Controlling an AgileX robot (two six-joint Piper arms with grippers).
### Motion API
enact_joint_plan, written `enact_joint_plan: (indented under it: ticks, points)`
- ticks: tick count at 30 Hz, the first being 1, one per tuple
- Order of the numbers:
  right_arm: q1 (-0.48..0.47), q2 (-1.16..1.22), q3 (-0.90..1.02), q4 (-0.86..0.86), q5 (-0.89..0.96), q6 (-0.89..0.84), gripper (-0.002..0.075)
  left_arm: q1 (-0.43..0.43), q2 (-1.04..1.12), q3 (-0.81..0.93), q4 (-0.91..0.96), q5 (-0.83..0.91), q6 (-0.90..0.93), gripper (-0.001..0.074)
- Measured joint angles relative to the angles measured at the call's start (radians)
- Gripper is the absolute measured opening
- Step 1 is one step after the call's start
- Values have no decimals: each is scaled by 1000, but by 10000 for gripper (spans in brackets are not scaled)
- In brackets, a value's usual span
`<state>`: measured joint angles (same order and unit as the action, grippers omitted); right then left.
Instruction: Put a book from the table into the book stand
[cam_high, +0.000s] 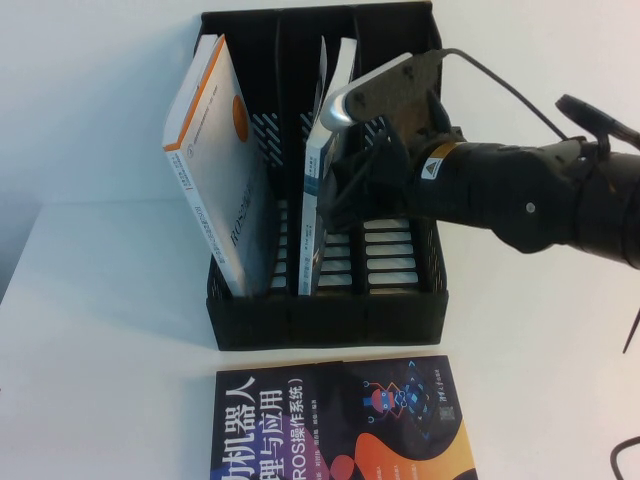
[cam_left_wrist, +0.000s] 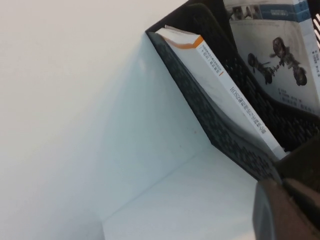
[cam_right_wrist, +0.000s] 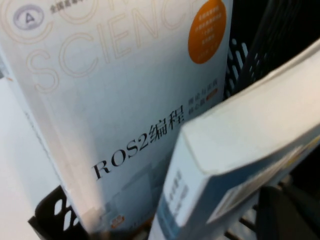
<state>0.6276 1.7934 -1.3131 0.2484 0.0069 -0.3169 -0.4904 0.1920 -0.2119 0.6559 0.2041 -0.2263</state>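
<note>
So the book stand (cam_high: 325, 310) is all black plastic with a slotted pattern on its back and floor. The desk (cam_high: 100, 330) is plain white. The thin book (cam_high: 322, 190) in the middle slot is white with a blue-grey edge strip, and its cover has grey machine-part pics. At 9 o'clock of it, the thick book (cam_high: 215, 150) is white with an orange band and circle. The dark book (cam_high: 340, 420) at 6 o'clock has orange-purple art and white lettering. Right claw (cam_high: 345, 195) is black; so is the left claw (cam_left_wrist: 290, 200).
</note>
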Motion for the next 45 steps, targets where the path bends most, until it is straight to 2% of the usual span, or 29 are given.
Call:
enact_joint_plan:
  ticks: [6, 11, 16, 24, 29, 37, 45]
  points:
    - [-18, -38, 0, 0, 102, -16, 4, 0, 0, -24, 0, 78, -93, -3]
    - [-81, -90, -1, -6, 320, -13, 4, 0, 0, -60, -19, 182, -192, -3]
    - [-147, -143, -1, -97, 548, 71, 4, 0, 66, -114, -182, 278, -235, -3]
    - [-176, -249, -1, -328, 783, 231, 4, 0, 374, -255, -597, 433, -64, -3]
    - [-176, -328, -1, -438, 896, 280, 4, 0, 585, -333, -683, 494, 23, -3]
    - [-176, -476, 174, -560, 880, 438, 4, 0, 881, -418, -689, 508, 103, -3]
    - [-176, -549, 486, -535, 733, 726, 4, 0, 1017, -462, -681, 462, 130, -3]
